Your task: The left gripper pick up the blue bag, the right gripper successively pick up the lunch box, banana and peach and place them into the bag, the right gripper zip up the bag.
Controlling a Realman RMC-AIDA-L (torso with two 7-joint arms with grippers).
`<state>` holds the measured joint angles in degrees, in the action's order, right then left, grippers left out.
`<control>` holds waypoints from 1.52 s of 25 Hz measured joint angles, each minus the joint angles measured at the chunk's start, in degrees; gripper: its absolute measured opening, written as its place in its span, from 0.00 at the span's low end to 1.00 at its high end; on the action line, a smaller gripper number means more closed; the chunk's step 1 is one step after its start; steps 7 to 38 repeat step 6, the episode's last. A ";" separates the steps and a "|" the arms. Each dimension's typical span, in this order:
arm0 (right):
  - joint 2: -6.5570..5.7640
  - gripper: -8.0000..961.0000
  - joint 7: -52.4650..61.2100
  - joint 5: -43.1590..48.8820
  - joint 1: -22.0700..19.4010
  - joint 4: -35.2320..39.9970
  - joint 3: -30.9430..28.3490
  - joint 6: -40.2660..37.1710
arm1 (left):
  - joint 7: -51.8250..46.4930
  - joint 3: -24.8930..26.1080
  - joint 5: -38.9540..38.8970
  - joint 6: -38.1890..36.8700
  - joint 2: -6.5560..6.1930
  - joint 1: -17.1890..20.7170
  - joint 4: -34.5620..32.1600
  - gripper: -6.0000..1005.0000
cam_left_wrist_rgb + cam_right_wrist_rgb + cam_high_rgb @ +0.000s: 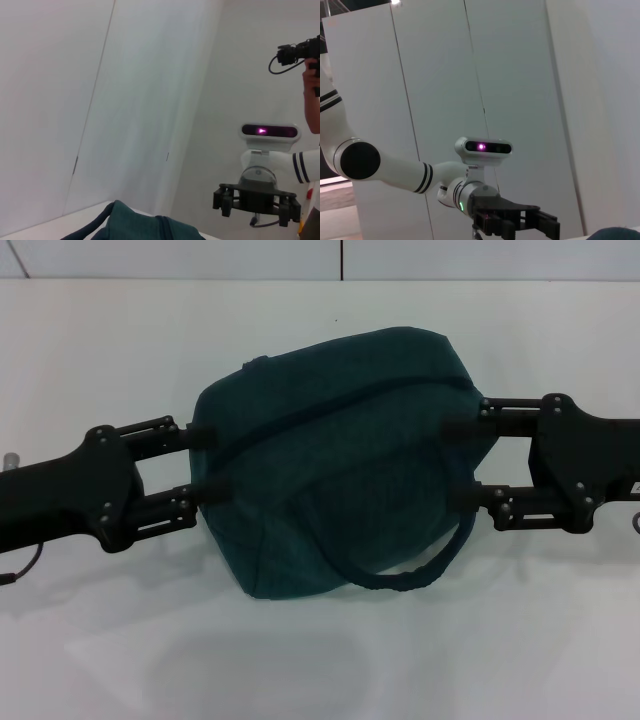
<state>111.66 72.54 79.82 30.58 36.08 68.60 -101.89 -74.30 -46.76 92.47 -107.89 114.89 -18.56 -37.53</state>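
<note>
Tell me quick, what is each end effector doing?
Left end effector: fingers spread wide against the blue bag, one end.
Right end effector: fingers spread wide against its other end.

The top of the blue bag [145,224] was seen at the lower edge, dark teal ribbed fabric with a padded handle [92,226] curving off one side. The right gripper [256,199] was seen farther off, black, beneath a white wrist camera [269,131] showing a pink light. Pale wall panels [125,100] filled the background. A person's hand with a black camera [300,52] was recorded at the frame edge.
</note>
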 joint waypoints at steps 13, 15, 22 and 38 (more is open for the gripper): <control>0.04 0.70 0.02 -0.12 -0.01 -0.40 -0.05 0.17 | 0.36 0.00 0.04 0.16 0.24 -0.38 0.00 0.64; 0.04 0.70 0.02 -0.12 -0.01 -0.40 -0.05 0.17 | 0.36 0.00 0.04 0.16 0.24 -0.38 0.00 0.64; 0.04 0.70 0.02 -0.12 -0.01 -0.40 -0.05 0.17 | 0.36 0.00 0.04 0.16 0.24 -0.38 0.00 0.64; 0.04 0.70 0.02 -0.12 -0.01 -0.40 -0.05 0.17 | 0.36 0.00 0.04 0.16 0.24 -0.38 0.00 0.64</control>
